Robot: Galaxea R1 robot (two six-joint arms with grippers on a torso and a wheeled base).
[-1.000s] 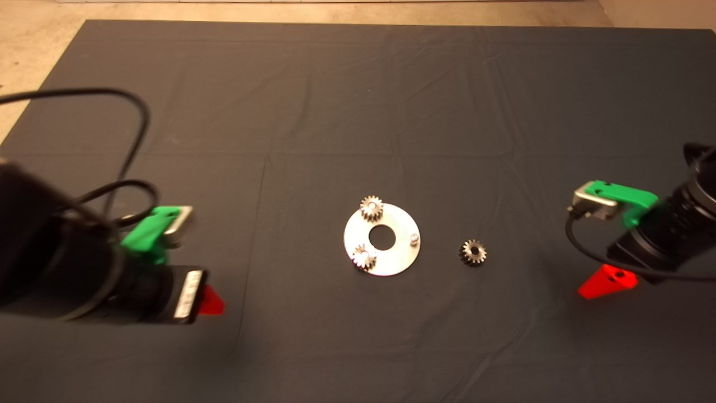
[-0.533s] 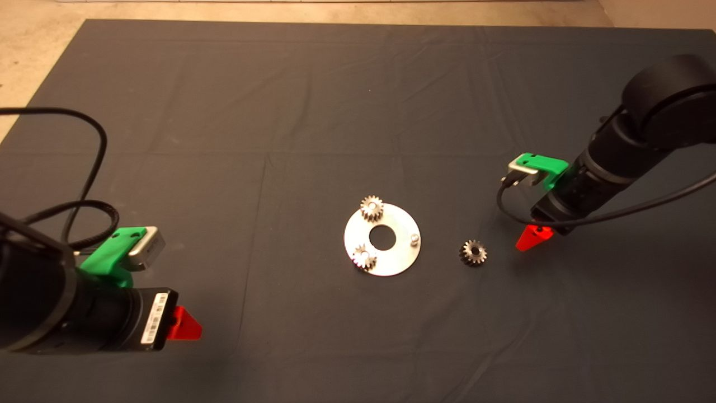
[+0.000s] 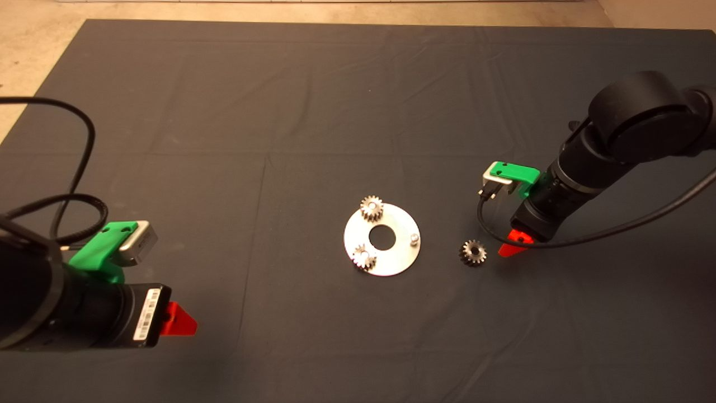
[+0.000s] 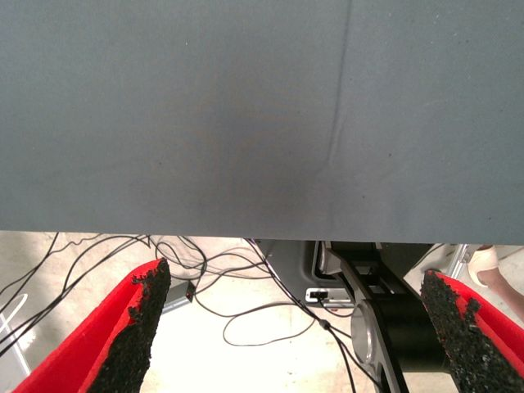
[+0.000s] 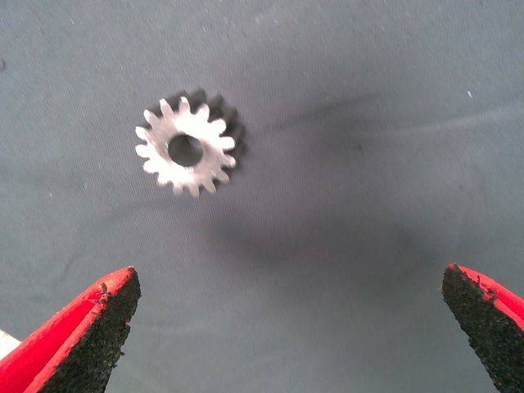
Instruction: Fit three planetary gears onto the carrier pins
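Note:
A shiny round disc point(image 3: 391, 263) lies mid-mat in the head view. Two planetary gears point(image 3: 371, 208) point(image 3: 364, 258) sit on two of its carrier pins, and the third pin point(image 3: 414, 239) stands bare at the disc's right side. The third gear point(image 3: 473, 252) lies flat on the mat to the right of the disc. My right gripper point(image 3: 510, 249) hovers just right of that gear, open. In the right wrist view the gear point(image 5: 187, 151) lies ahead of the spread fingers point(image 5: 82, 340), outside the gap and toward one side. My left gripper point(image 3: 179, 324) waits open at the lower left.
The dark mat point(image 3: 313, 112) covers the table, with bare floor beyond its far edge and left corner. In the left wrist view the mat's edge point(image 4: 246, 229) shows, with loose cables point(image 4: 262, 315) and a person's shoe point(image 4: 491, 266) on the floor past it.
My right arm has swung in from the right edge and come down beside the loose gear. My left arm has drawn back toward the lower left. Disc and gears have not moved.

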